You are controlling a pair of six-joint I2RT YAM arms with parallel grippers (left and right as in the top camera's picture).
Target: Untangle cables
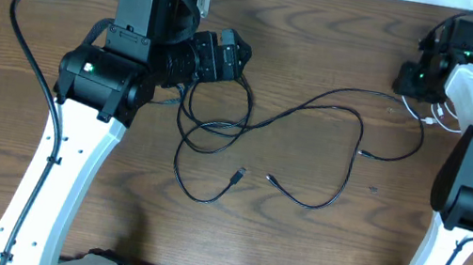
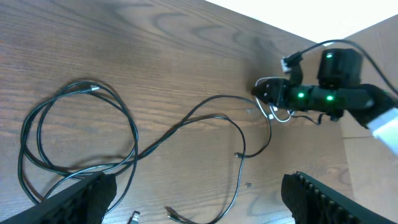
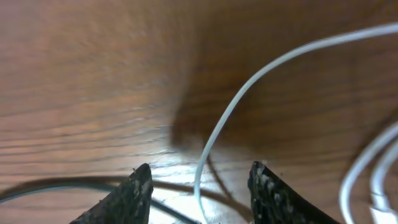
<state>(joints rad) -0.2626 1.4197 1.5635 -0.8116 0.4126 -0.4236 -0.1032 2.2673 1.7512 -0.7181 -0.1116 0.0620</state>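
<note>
Worryingly, the right claw (image 3: 199, 168), closing astride the white cord (image 3: 236, 99), may also pinch nearby black cables (image 1: 214, 127), tightening the tangle.

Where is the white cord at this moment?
The white cord lies at the far right of the overhead view, at the right gripper, one loop passing between its open fingers.

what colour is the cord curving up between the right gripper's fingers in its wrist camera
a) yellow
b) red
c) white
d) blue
c: the right wrist view shows a thin white cord rising from between the spread fingers of the right gripper and arcing off to the right over the wooden table.
</note>
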